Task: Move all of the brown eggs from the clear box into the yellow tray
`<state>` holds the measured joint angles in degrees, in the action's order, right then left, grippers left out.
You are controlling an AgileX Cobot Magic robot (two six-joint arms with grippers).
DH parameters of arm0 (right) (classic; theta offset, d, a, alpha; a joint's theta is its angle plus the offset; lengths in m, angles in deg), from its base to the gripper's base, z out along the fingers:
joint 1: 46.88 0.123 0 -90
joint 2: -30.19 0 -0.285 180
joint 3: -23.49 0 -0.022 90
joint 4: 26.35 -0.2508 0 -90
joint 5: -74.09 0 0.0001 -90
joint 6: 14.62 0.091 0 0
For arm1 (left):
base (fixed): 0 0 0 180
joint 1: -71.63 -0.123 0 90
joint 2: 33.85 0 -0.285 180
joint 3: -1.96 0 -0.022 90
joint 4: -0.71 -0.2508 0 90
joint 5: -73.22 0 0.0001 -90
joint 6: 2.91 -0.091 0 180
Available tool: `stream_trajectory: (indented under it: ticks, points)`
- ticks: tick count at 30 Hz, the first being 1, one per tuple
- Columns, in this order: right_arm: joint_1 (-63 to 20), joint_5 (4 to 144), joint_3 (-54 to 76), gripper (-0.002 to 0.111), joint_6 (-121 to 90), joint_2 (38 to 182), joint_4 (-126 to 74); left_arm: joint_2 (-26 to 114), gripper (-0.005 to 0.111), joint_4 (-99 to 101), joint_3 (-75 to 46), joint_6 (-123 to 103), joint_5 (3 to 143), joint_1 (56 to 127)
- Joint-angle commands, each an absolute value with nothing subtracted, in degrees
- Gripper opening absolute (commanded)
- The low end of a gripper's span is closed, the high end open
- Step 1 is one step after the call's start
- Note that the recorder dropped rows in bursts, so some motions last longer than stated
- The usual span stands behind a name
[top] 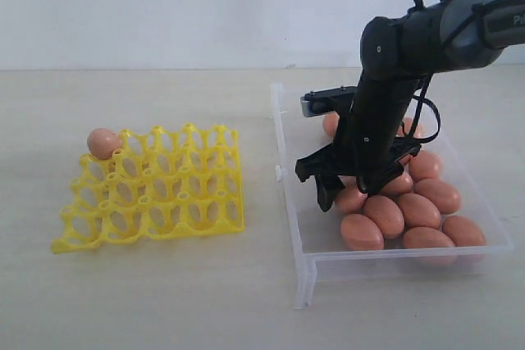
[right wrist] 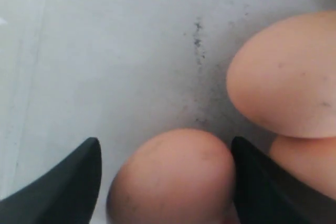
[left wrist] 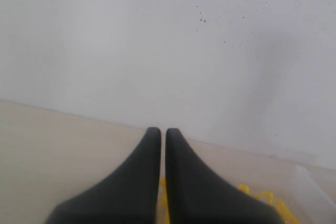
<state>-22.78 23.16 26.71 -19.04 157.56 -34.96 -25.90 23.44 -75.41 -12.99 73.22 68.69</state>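
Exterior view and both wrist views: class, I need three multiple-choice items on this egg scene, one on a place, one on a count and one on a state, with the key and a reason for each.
1. In the exterior view, where on the yellow tray does the lone egg sit?
A. far left corner
B. middle
C. near right corner

2. How many of its cups are filled?
A. none
B. one
C. four

3. How does the right end effector stand?
A. shut on a lifted egg
B. open over the tray
C. open, low in the clear box

Key:
1 A: the lone egg rests in the far left corner cup.
2 B: every other cup shows empty.
3 C: its fingers stand apart on either side of a boxed egg.
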Motion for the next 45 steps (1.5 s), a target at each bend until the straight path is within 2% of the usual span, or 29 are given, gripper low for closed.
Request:
stream_trajectory:
  ticks: [1, 2, 4, 5, 20, 33, 45]
  points:
    - [-22.93, 22.44, 26.91, 0.037, -18.99, 158.63, -35.07, -26.06, 0.004, 23.63, -75.25, -13.52, 73.22, 68.92]
    - [-22.93, 22.14, 26.91, 0.028, -19.24, 158.63, -35.07, -26.06, 0.004, 23.63, -75.25, -13.52, 73.22, 68.92]
    - [-22.93, 22.11, 26.91, 0.003, -20.35, 158.63, -34.97, -26.06, 0.004, 23.63, -75.25, -13.52, 73.22, 68.92]
    - [-22.93, 22.11, 26.91, 0.0, -21.2, 158.51, -34.97, -26.06, 0.004, 23.63, -75.25, -13.52, 73.22, 68.92]
    - [-22.93, 37.01, 26.91, 0.0, -23.75, 152.59, -34.81, -26.06, 0.004, 23.63, -75.25, -13.52, 73.22, 68.92]
    - [-22.93, 23.94, 26.91, 0.0, -43.18, 152.77, -35.08, -26.06, 0.004, 23.63, -75.25, -13.52, 73.22, 68.92]
    - [-22.93, 24.67, 26.91, 0.0, -42.91, 158.82, -35.03, -26.06, 0.004, 23.63, -75.25, -13.52, 73.22, 68.92]
